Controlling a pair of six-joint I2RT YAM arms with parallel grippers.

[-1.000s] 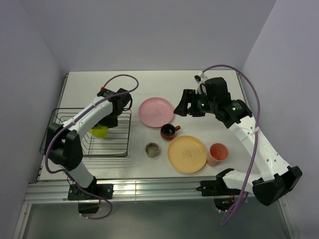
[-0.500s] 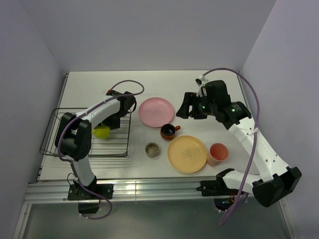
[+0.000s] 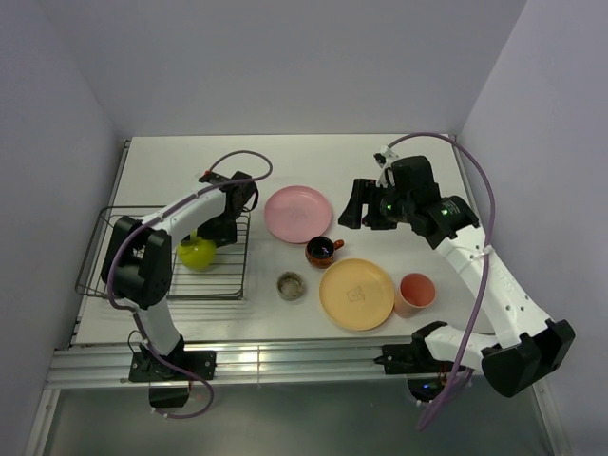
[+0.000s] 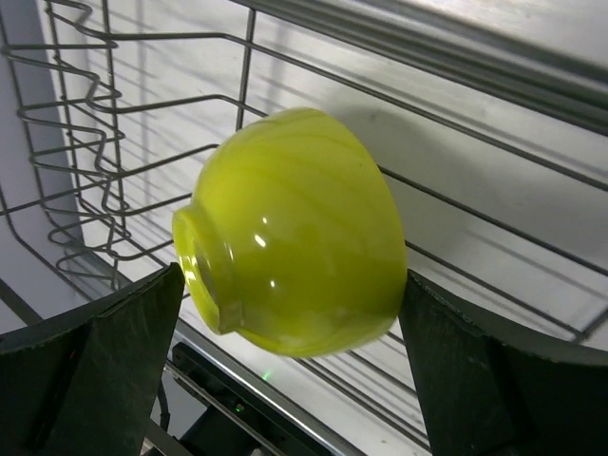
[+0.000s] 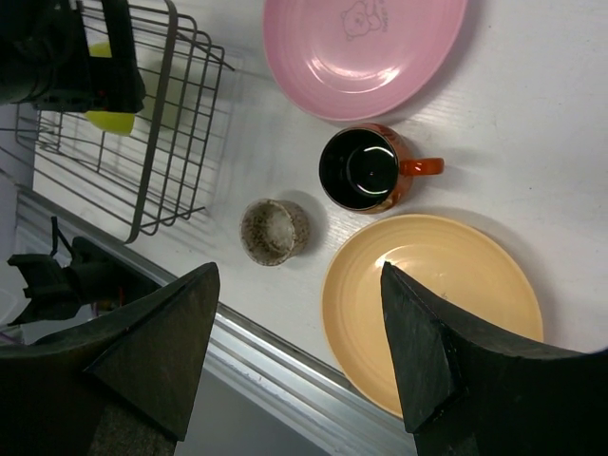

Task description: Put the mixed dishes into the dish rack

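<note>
The lime-green bowl (image 3: 198, 252) lies on its side inside the dark wire dish rack (image 3: 245, 258). In the left wrist view the bowl (image 4: 290, 233) fills the span between my left gripper's (image 4: 290, 285) wide-open fingers, over the rack's wires (image 4: 247, 57). My right gripper (image 3: 356, 211) is open and empty, above the table right of the pink plate (image 3: 297, 213). On the table are the red-orange mug (image 3: 323, 251), the tiny beige cup (image 3: 291, 285), the yellow-orange plate (image 3: 357, 294) and the salmon-pink cup (image 3: 415, 293).
The right wrist view shows the pink plate (image 5: 366, 47), the red-orange mug (image 5: 366, 169), the beige cup (image 5: 273, 231), the yellow-orange plate (image 5: 432, 304) and the rack's corner (image 5: 161, 142). A metal rail (image 3: 285, 359) runs along the table's near edge.
The left wrist has come down over the rack and the green bowl now sits slightly lower and to the right. The right gripper has drifted a little to the right.
</note>
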